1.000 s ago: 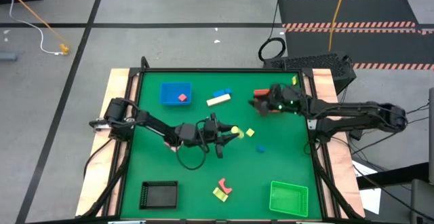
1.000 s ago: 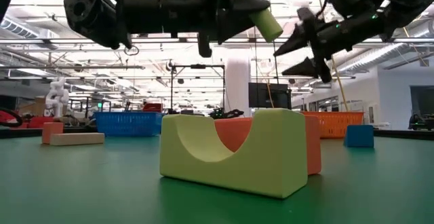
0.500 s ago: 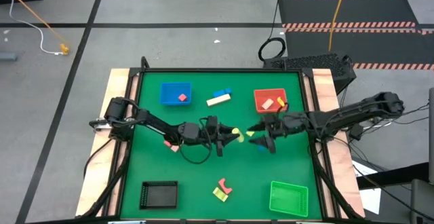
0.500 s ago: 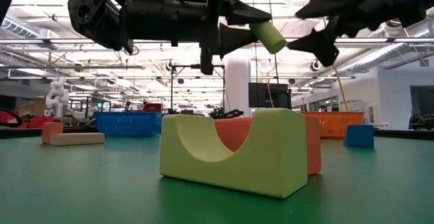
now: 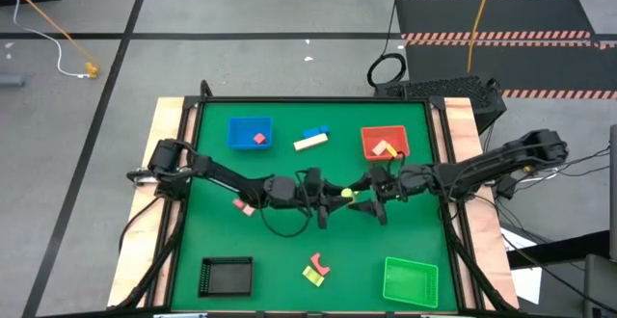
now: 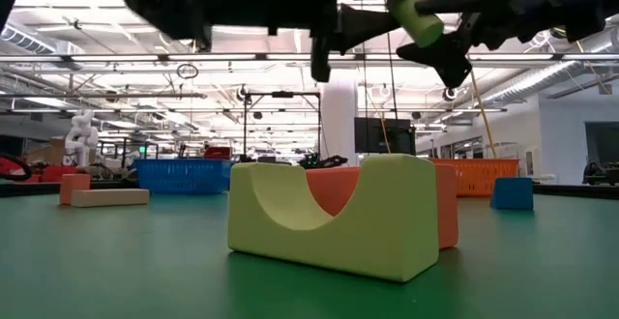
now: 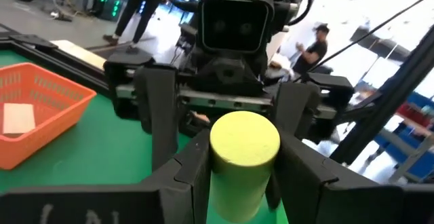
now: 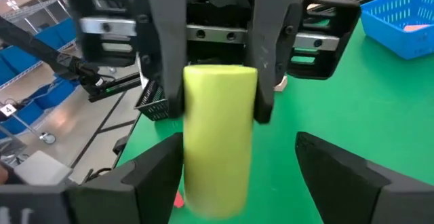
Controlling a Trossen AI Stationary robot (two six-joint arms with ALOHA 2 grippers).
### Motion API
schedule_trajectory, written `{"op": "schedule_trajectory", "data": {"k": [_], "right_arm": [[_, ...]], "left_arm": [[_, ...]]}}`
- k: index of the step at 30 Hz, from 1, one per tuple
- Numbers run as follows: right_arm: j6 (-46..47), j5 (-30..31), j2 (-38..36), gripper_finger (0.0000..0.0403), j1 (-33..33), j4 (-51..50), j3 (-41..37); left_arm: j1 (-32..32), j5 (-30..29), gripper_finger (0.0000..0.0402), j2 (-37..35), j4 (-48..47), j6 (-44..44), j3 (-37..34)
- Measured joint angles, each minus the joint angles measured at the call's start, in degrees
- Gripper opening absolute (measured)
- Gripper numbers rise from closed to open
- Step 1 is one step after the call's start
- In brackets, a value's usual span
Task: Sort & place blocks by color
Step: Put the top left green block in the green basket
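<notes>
A yellow cylinder block (image 5: pixel 346 194) is held in the air over the table's middle by my left gripper (image 5: pixel 337 195), which is shut on it. In the left wrist view the cylinder (image 7: pixel 245 142) points at my right gripper (image 7: pixel 227 108). My right gripper (image 5: pixel 362 198) faces it from the right and is open, with one finger on each side of the cylinder's free end (image 8: pixel 215 183). A yellow arch (image 6: pixel 329 217) and a pink arch (image 5: pixel 319 261) lie near the near edge. A pink block (image 5: pixel 244 207), a cream bar (image 5: pixel 310 142) and a blue block (image 5: pixel 315 132) lie on the mat. My left gripper pinches the cylinder's round side (image 8: pixel 217 81) between its two fingers (image 8: pixel 166 68), coming level from the table's left. The cylinder lies along the fingers and sticks out past them, lifted clear, its free end (image 6: pixel 430 31) tipped slightly down. My right gripper: whether a finger (image 8: pixel 159 176) touches the cylinder, I cannot tell.
The blue tray (image 5: pixel 237 125) holds a pink block (image 5: pixel 259 138). The red tray (image 5: pixel 370 149) holds a cream block (image 5: pixel 382 147) and a yellow one. The black tray (image 5: pixel 227 277) and green tray (image 5: pixel 410 281) sit at the near corners. A blue block (image 6: pixel 512 193) stands on the right.
My right gripper has left the red tray, swung toward the table's middle and come up to the cylinder, staying open. My left gripper has carried the cylinder a little toward the right. The two grippers now face each other with the cylinder between them.
</notes>
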Motion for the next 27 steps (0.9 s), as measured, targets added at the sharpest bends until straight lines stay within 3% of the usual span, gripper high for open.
{"op": "schedule_trajectory", "data": {"k": [5, 11, 14, 21, 27], "right_arm": [[1.5, 0.0, 2.0, 0.0234, 0.0, 1.0, 0.0], [3.4, -0.5, 2.3, 0.0110, 0.1, 1.4, 0.0], [3.3, -0.6, 2.3, 0.0106, 0.1, 1.7, 0.0], [8.2, -1.2, 2.0, 0.0106, 0.0, -0.2, 0.0], [13.0, -1.5, -1.8, 0.0106, 0.0, -11.0, 0.0]], "left_arm": [[0.1, -0.2, 0.0125, 0.0, -5.9, 1.8, 3.5], [0.2, -0.6, 0.0125, 0.0, -7.1, 0.7, 3.6], [0.2, -0.6, 0.0135, 0.0, -8.1, -1.0, 3.6], [0.1, 0.2, 0.0219, 0.0, -11.0, -1.6, 3.6], [0.0, 0.4, 0.0258, 0.0, -14.6, -2.2, 3.6]]}}
